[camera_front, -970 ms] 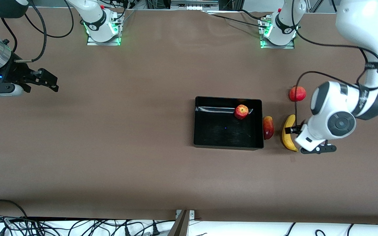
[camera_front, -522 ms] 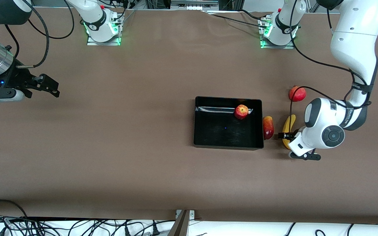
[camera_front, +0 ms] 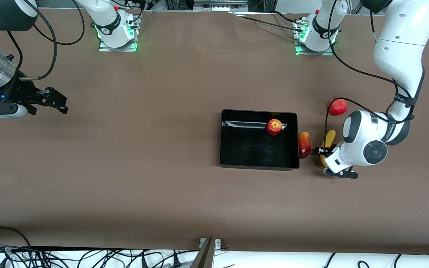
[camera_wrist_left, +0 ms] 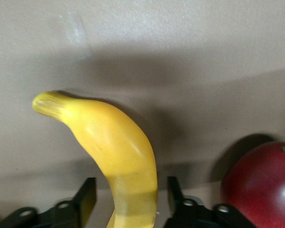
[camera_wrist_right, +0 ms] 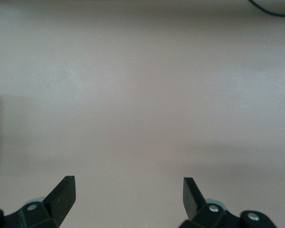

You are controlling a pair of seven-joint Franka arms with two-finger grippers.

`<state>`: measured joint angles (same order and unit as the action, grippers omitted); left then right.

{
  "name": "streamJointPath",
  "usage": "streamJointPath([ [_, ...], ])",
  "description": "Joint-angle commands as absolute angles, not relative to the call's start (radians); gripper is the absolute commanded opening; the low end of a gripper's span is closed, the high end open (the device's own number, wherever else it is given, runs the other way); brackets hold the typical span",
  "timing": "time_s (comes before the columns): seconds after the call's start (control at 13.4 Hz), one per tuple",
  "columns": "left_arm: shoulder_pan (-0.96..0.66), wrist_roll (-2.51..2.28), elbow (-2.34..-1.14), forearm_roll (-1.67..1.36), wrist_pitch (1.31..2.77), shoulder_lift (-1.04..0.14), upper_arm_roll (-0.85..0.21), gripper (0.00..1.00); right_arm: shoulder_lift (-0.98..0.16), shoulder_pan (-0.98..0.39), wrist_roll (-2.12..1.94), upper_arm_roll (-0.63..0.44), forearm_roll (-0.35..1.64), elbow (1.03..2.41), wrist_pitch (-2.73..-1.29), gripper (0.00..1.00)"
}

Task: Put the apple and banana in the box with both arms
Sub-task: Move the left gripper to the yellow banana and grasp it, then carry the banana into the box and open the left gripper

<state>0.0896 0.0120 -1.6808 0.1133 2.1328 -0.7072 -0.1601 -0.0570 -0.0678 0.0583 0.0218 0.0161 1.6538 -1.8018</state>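
Front view: apple point(camera_front: 274, 127) is lying in the box point(camera_front: 225, 149); banana point(camera_front: 326, 143) is lying beside the box under the left gripper point(camera_front: 324, 160); right gripper point(camera_front: 56, 100) is waiting, away from the box. Left wrist view: spread fingers point(camera_wrist_left: 85, 199) are straddling the banana point(camera_wrist_left: 116, 152), not squeezing. Right wrist view: fingers point(camera_wrist_right: 61, 194) are spread over bare table point(camera_wrist_right: 142, 95).

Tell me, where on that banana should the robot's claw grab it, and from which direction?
Probably across the banana's thick middle, coming straight down from above. It lies flat on the table and its narrow width fits between the fingers, while the tapered ends could slip. The left gripper is already placed this way, open, one finger on each side. The mango beside it leaves room.
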Motion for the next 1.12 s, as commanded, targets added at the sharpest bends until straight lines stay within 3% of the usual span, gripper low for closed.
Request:
streamJointPath([
  [0.0,0.1,0.041,-1.686,0.114,2.079,-0.661,-0.167,0.0,-0.063,-0.066,0.052,0.026,0.0,1.632,-1.796,1.0],
  [0.37,0.072,-0.039,-1.637,0.097,1.984,-0.525,-0.176,0.0,-0.075,-0.022,0.04,0.023,-0.002,1.621,-1.813,1.0],
  [0.52,0.064,-0.156,-1.576,0.097,1.889,-0.497,-0.263,0.0,-0.086,0.018,0.04,0.023,-0.002,1.621,-1.827,1.0],
  [0.75,0.031,-0.309,-1.497,0.095,1.836,-0.509,-0.454,0.0,-0.084,0.025,0.049,0.023,0.002,1.621,-1.829,1.0],
  [1.04,-0.136,-0.526,-1.512,0.097,1.956,-0.607,-0.466,0.0,-0.083,0.014,0.055,0.032,0.021,1.617,-1.83,1.0],
])
